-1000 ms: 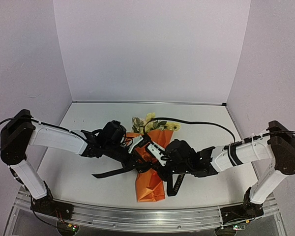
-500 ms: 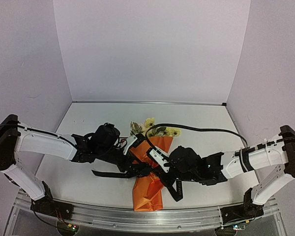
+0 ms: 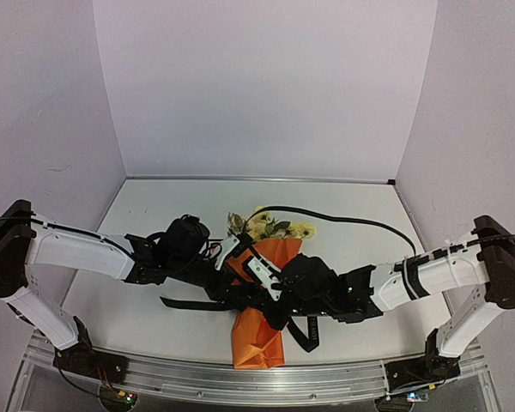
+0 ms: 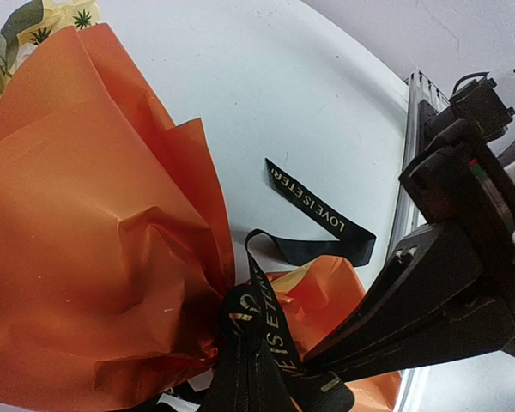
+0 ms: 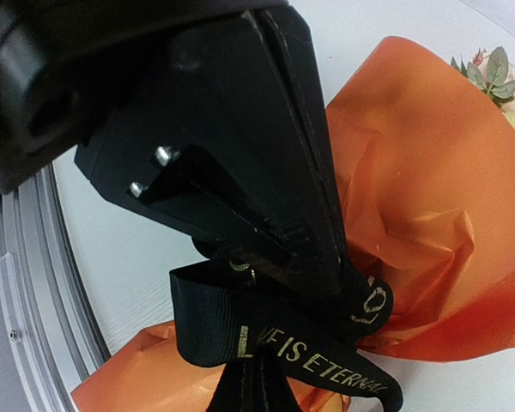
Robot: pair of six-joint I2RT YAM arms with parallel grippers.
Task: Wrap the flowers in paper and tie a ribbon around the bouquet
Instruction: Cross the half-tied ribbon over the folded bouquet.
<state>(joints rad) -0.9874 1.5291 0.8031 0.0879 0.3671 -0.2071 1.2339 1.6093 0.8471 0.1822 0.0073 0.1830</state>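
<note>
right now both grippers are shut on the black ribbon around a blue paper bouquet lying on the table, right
The paper is orange, not blue; both wrist views show it. The rest holds: left gripper and right gripper are shut on the black ribbon around the bouquet on the table.

Table (image 3: 154, 202): rear half lay open. Centre was blocked by bouquet (image 3: 257, 339), where left arm (image 3: 77, 249) and right arm (image 3: 421, 275) met low. Ribbon (image 3: 189, 303) lay left of it; black cable (image 3: 352, 217) arched across right rear.
</note>
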